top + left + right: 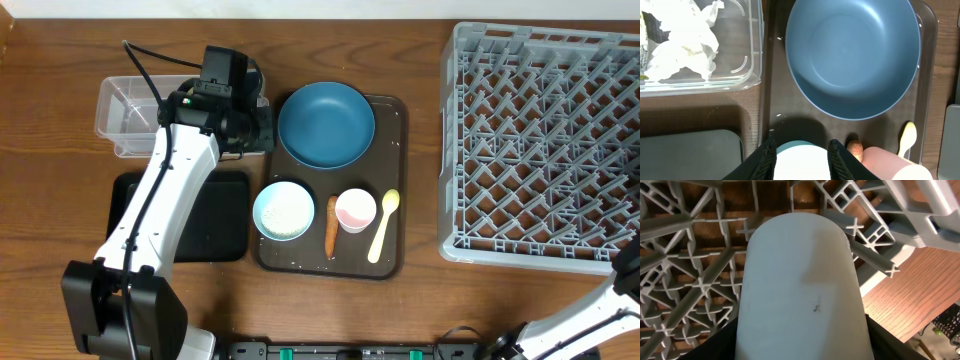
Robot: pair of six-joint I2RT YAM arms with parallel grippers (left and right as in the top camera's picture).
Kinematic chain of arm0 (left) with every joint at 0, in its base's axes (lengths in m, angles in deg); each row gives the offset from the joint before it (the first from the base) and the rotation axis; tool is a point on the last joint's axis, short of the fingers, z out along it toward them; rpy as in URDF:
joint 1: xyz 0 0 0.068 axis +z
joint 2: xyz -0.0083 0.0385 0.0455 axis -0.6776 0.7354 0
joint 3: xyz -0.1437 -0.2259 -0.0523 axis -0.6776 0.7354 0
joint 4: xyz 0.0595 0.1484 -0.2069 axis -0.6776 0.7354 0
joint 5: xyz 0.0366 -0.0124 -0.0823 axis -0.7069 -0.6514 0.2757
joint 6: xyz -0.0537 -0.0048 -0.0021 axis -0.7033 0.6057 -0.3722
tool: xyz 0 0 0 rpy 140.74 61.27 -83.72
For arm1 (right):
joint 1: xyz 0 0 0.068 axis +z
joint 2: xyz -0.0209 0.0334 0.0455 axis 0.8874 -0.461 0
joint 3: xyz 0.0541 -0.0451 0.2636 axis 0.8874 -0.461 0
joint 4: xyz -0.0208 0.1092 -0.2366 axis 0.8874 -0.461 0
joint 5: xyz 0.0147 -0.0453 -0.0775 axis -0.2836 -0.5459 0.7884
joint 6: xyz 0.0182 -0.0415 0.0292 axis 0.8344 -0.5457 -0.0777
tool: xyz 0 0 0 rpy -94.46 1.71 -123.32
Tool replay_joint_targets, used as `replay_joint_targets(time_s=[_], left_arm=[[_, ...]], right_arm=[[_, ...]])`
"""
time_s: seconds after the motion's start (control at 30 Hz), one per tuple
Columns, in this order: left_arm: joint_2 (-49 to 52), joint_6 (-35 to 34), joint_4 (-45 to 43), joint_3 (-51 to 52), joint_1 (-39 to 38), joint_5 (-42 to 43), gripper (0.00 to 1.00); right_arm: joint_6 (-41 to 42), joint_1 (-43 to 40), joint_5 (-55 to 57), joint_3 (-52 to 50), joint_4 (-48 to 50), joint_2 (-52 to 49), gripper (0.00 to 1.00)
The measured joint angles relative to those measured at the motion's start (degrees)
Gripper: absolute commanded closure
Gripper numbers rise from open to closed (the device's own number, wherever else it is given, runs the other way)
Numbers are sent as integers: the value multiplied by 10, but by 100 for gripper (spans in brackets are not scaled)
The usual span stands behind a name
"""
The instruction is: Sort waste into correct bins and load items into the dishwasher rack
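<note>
**A:** Waste first. How's it looking?

**B:** The crumpled white tissue is lying in the clear tub at far left, so that piece is looking done. The rice is sitting in the pale blue-rimmed bowl, and the carrot stick is lying just right of it on the serving tray. Neither is in the black tray yet.

**A:** And the left gripper?

**B:** It's hovering over the serving tray's far left corner, between the tub and the dark blue bowl. Its jaws are standing part-way apart and carrying nothing. That pale bowl is showing down between its fingers.

**A:** Anything happening at the rack?

**B:** The right gripper is clamping a pale rounded piece, most likely the small light blue cup, over the lattice at the near right corner of the dishwasher rack. No dish is showing among the pegs from overhead.

**A:** So it's early going.

**B:** Looks that way. Both bowls, the pink cup and the spoon are all waiting on the serving tray.
</note>
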Motion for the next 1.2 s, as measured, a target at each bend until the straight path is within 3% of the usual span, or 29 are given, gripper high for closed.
replay_joint_targets(time_s=[0.23, 0.3, 0.9, 1.2], left_arm=[[0, 0, 0, 0, 0, 0, 63], [0, 0, 0, 0, 0, 0, 63], [0, 2, 0, 0, -9, 0, 53], [0, 15, 0, 4, -84, 0, 51]], right_arm=[[3, 0, -3, 0, 2, -11, 20], [5, 0, -8, 0, 2, -14, 15], [1, 9, -81, 0, 8, -1, 11], [-46, 101, -193, -1, 28, 107, 9]])
